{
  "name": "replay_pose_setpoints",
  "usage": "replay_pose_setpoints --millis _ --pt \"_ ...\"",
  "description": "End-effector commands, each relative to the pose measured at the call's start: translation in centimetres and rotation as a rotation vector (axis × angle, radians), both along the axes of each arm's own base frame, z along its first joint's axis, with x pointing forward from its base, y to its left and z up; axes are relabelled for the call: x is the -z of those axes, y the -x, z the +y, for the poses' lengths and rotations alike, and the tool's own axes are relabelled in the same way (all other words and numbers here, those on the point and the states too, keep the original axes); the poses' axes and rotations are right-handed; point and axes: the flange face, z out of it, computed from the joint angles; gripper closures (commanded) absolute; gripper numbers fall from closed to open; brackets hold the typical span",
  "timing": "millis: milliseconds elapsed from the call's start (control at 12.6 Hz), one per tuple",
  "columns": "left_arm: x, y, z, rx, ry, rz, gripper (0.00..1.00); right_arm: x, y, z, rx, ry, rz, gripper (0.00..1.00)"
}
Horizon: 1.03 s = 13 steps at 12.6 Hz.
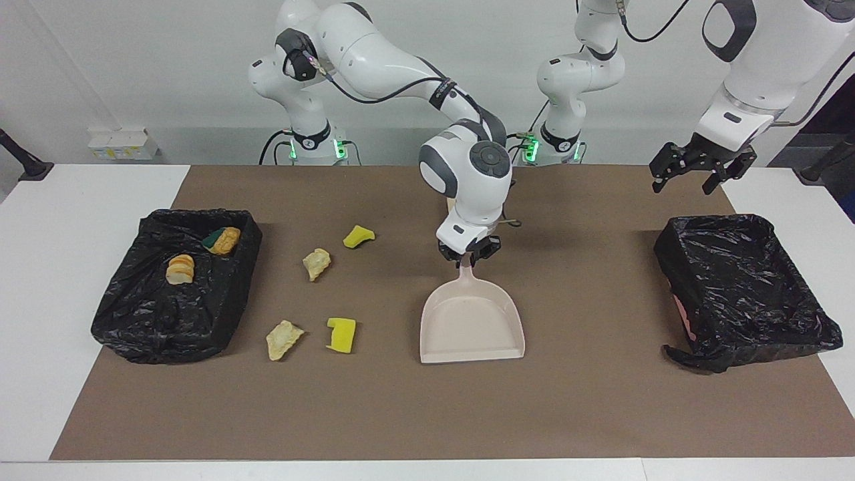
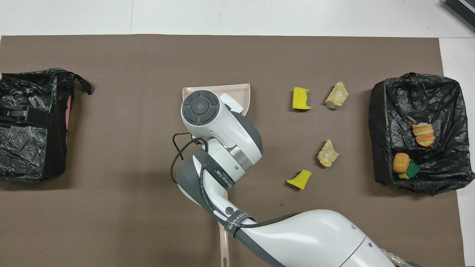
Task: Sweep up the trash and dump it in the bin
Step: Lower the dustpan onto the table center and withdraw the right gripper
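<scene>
My right gripper (image 1: 467, 254) is shut on the handle of the beige dustpan (image 1: 471, 324), which lies low over the middle of the mat with its open mouth pointing away from the robots. Its rim (image 2: 222, 88) shows past the right arm in the overhead view. Loose trash lies beside it toward the right arm's end: two yellow sponge pieces (image 1: 357, 236) (image 1: 342, 334) and two tan chunks (image 1: 316, 263) (image 1: 283, 339). The black-lined bin (image 1: 133, 321) at that end holds a bread lump (image 1: 180, 268) and an orange-and-green piece (image 1: 222, 240). My left gripper (image 1: 701, 172) hangs open.
A second black-lined bin (image 1: 741, 287) stands at the left arm's end, with the waiting left gripper in the air over it. A beige handle (image 2: 224, 246) lies near the robots' edge of the brown mat (image 1: 427, 414).
</scene>
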Motion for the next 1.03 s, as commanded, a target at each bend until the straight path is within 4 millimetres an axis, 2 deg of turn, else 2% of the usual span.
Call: replay_pose_setpoints --millis 0,158,317,396,555,634,713,792,951 --pt "-0.2 0.2 0.3 0.004 -0.009 0.007 0.00 -0.4 0.2 -0.5 0.016 -0.008 -0.010 0.71" --pt "-0.2 0.2 0.3 0.005 -0.009 0.007 0.00 -0.5 0.0 -0.7 0.026 -0.011 -0.015 0.54" --pt "-0.2 0.2 0.3 0.004 -0.009 0.007 0.00 -1.0 -0.4 -1.1 0.032 -0.022 -0.022 0.42" --pt "-0.2 0.2 0.3 0.005 -0.009 0.007 0.00 -1.4 -1.2 -2.0 0.048 -0.022 -0.027 0.29" --pt "-0.2 0.2 0.3 0.004 -0.009 0.007 0.00 -2.4 -2.0 -3.3 0.061 -0.020 -0.046 0.11" --pt "-0.2 0.2 0.3 0.004 -0.009 0.007 0.00 -3.6 -2.1 -3.5 0.057 -0.030 -0.061 0.10" --pt "-0.2 0.2 0.3 0.005 -0.009 0.007 0.00 -4.8 -2.2 -4.2 0.063 -0.031 -0.076 0.05" --pt "-0.2 0.2 0.3 0.004 -0.009 0.007 0.00 -6.0 -2.1 -4.4 0.071 -0.045 -0.078 0.05" --pt "-0.2 0.2 0.3 0.004 -0.009 0.007 0.00 -8.6 -1.3 -4.8 0.096 -0.056 -0.081 0.00"
